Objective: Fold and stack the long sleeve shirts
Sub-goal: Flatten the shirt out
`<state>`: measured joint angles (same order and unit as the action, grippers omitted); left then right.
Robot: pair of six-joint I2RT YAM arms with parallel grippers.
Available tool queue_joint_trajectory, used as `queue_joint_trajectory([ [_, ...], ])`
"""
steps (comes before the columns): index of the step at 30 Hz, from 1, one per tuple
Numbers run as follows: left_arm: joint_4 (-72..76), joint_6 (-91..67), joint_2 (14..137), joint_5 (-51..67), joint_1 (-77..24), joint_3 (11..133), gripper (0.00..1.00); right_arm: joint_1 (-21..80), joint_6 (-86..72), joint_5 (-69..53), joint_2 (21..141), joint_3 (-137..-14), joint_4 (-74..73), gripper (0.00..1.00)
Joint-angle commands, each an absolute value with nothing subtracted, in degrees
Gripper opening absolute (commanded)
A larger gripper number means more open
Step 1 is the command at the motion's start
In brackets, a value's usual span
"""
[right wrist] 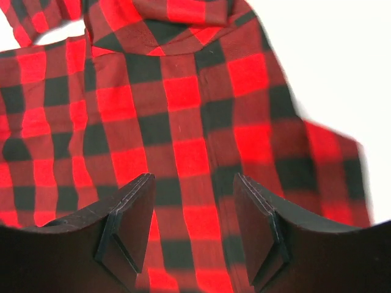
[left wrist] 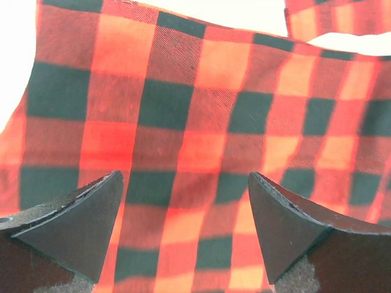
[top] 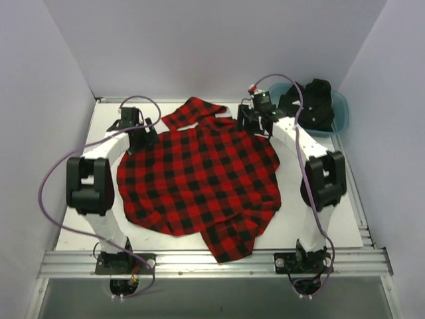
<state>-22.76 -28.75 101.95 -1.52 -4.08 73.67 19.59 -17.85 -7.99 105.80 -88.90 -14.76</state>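
A red-and-black checked long sleeve shirt (top: 199, 179) lies spread over the middle of the white table, one part reaching back (top: 192, 111) and another hanging toward the front rail (top: 229, 242). My left gripper (top: 146, 136) hovers over its back left edge. In the left wrist view that gripper (left wrist: 186, 183) is open wide above the flannel (left wrist: 183, 110), holding nothing. My right gripper (top: 247, 123) is over the back right part near the collar. Seen from the right wrist, it (right wrist: 194, 183) is open, with the cloth (right wrist: 183, 104) lying below the gap. A black shirt (top: 315, 103) sits bunched in the tub.
A teal plastic tub (top: 343, 109) stands at the back right corner, just behind my right arm. White walls close in the table on three sides. A metal rail (top: 212, 259) runs along the near edge. Purple cables loop from both arms.
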Motion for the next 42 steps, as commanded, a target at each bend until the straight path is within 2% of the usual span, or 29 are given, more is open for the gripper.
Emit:
queue_joint_trajectory([
  [1, -22.0, -27.7, 108.1, -2.3, -3.9, 78.4, 0.93, 20.0, -17.7, -12.7, 114.2, -94.9, -16.3, 0.54],
  [5, -22.0, -28.6, 112.6, -3.6, -3.3, 80.6, 0.93, 20.0, -20.6, -13.4, 122.1, -100.6, -15.9, 0.54],
  [12, -22.1, -31.8, 116.3, -5.9, 1.3, 79.3, 0.93, 16.5, -28.6, -9.8, 127.4, -98.4, -15.6, 0.54],
  [17, -23.6, -32.3, 118.6, -4.5, 4.4, 80.9, 0.93, 11.7, -34.9, -9.7, 126.2, -94.3, -15.8, 0.55],
  [24, -26.0, -29.7, 119.3, -0.8, 5.0, 87.5, 0.95, 12.8, -28.1, -10.0, 121.2, -97.0, -18.2, 0.58],
  [27, -26.7, -28.0, 113.0, -1.4, 2.2, 86.8, 0.97, 16.0, -24.0, -7.0, 114.7, -95.5, -19.0, 0.61],
  [30, -28.9, -27.3, 100.2, -6.6, -4.1, 82.4, 0.97, 19.9, -22.3, -5.3, 107.1, -89.9, -19.2, 0.64],
  [35, -30.1, -31.8, 84.8, -11.7, -13.7, 64.5, 0.97, 25.6, -24.4, -3.3, 95.5, -73.6, -19.8, 0.65],
  [39, -30.3, -35.8, 73.7, -10.6, -16.8, 49.9, 0.97, 30.0, -25.2, -1.0, 88.9, -64.0, -22.0, 0.64],
  [42, -29.9, -38.1, 69.7, -11.3, -16.9, 41.6, 0.98, 31.6, -26.6, -0.3, 84.5, -58.6, -22.8, 0.64],
])
